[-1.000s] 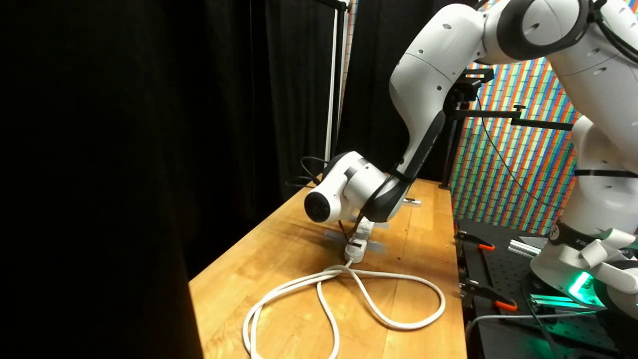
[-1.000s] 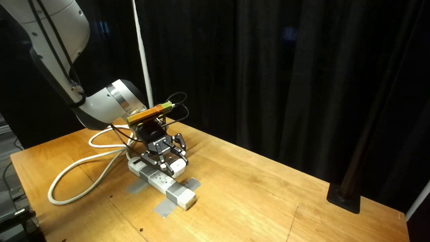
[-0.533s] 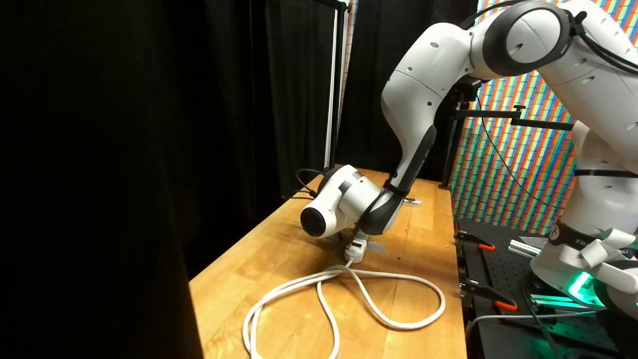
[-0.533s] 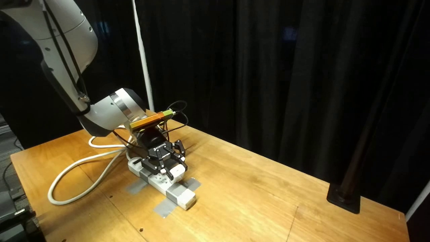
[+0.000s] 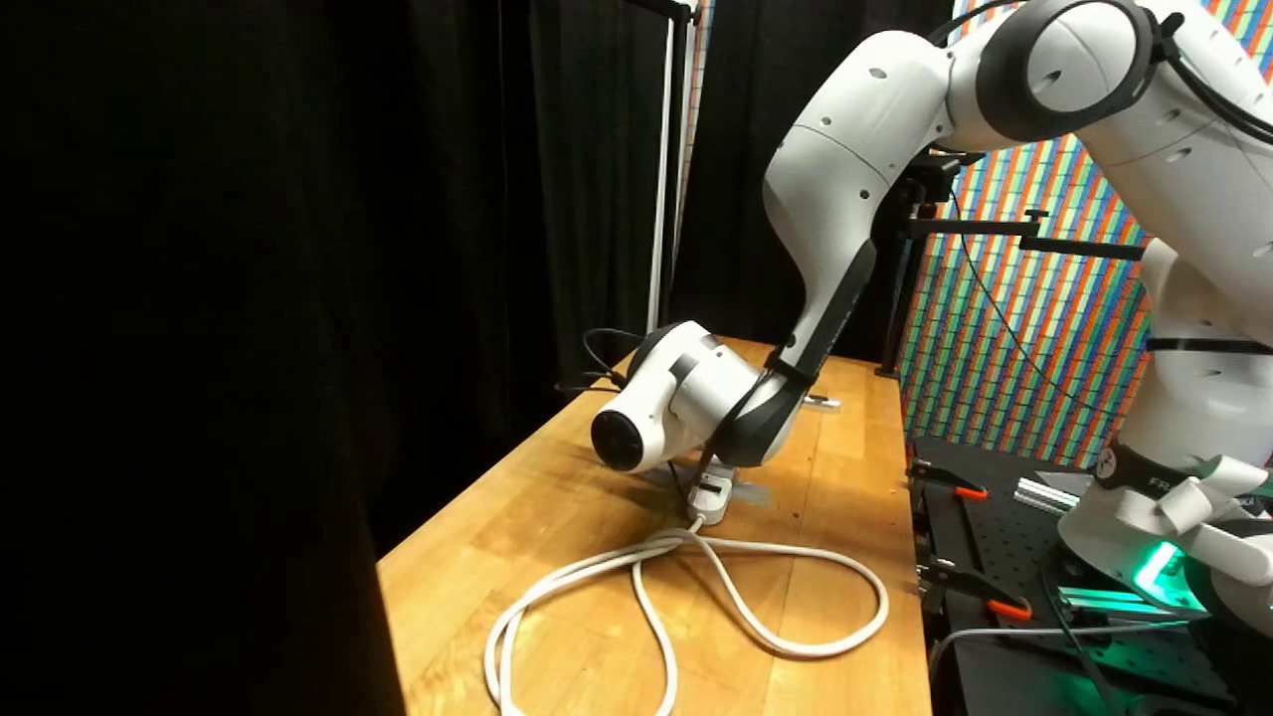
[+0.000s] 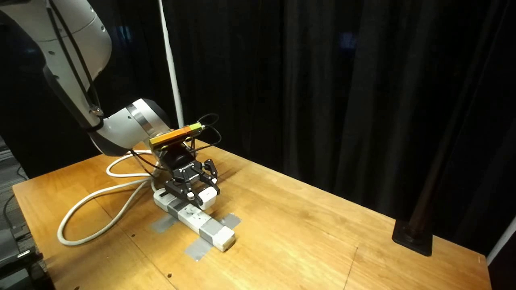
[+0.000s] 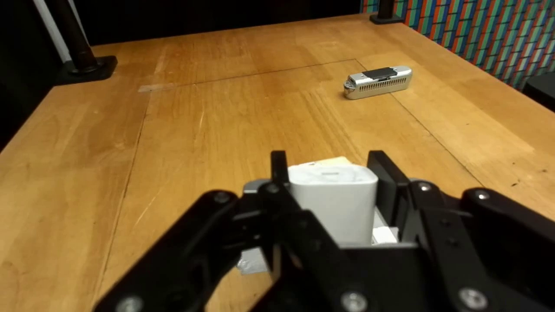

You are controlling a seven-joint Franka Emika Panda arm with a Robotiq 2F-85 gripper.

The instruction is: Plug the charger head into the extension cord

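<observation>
The charger head is a small white cube. My gripper is shut on it, with a black finger on each side, and the wrist view also shows the charger head between the fingers. The extension cord's white socket block is taped to the table, and its thick white cable lies in loops. The charger head is above or beside the middle of the block; its prongs are hidden and I cannot tell whether it touches. In an exterior view the arm hides the gripper; only the block's cable end shows.
Grey tape holds the block on the wooden table. A silver slotted metal item lies farther along the table. A black stand base is near the table's edge. Orange-tipped clamps are at the table's side.
The gripper first went down toward the block with the charger head, then rose a little and shifted back toward the cable end. The charger head stayed in the fingers; the block has not moved.
</observation>
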